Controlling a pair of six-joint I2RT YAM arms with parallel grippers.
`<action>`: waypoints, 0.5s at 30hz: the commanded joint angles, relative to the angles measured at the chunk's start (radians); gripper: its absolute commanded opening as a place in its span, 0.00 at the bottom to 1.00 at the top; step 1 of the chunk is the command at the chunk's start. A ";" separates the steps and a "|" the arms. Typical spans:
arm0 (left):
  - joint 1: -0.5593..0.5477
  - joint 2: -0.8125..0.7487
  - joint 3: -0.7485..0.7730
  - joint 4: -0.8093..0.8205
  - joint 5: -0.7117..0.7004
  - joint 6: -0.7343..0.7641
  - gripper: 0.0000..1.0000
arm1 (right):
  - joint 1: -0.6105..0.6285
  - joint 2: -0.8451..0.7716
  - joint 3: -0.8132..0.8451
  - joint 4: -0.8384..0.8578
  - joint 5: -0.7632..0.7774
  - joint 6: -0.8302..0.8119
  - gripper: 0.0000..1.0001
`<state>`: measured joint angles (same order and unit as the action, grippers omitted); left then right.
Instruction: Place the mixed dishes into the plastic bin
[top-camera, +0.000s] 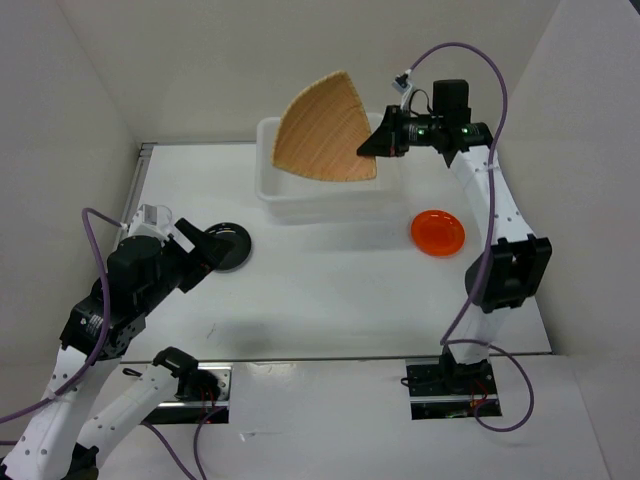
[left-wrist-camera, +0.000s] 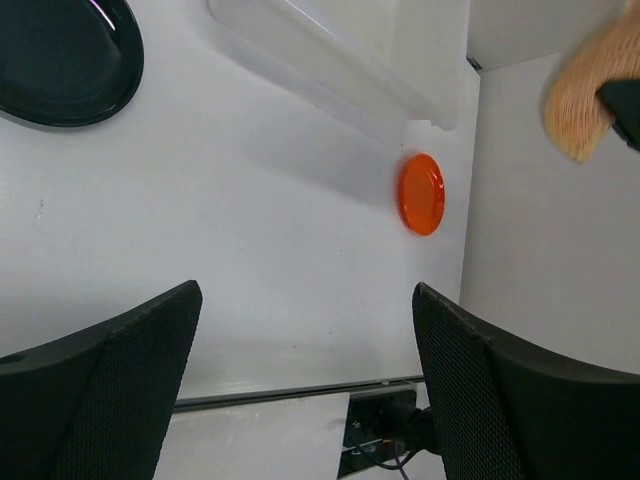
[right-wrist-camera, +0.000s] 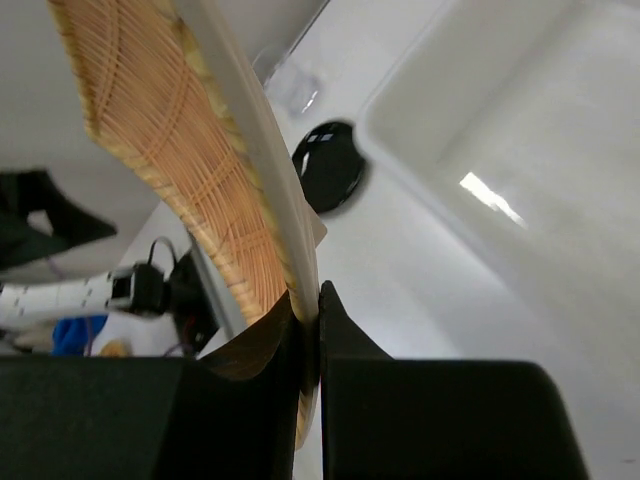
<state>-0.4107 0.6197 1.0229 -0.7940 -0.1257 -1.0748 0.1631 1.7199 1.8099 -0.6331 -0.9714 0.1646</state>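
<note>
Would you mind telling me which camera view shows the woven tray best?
The top external view: the woven tray shows its whole fan shape, held by the right end effector above the plastic bin. The right wrist view shows its pinched edge and much of its woven face at a slant; the left wrist view, one corner.

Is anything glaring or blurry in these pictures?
Top external: evenly lit, soft shadow beside the plastic bin. Right wrist: glare patch on the bin's floor; woven tray slightly soft up close. Left wrist: small reflection on the black plate.
</note>
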 joint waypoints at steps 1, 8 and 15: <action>0.006 -0.006 0.029 0.018 -0.012 0.061 0.92 | -0.031 0.131 0.187 0.072 0.028 0.064 0.00; 0.006 -0.050 -0.013 -0.001 0.006 0.070 0.92 | -0.040 0.499 0.694 -0.106 0.131 -0.002 0.00; 0.006 -0.094 -0.032 -0.020 0.006 0.035 0.92 | -0.019 0.690 0.867 -0.177 0.210 -0.100 0.00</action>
<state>-0.4099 0.5476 0.9958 -0.8127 -0.1261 -1.0267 0.1215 2.4134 2.6007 -0.7830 -0.7616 0.1089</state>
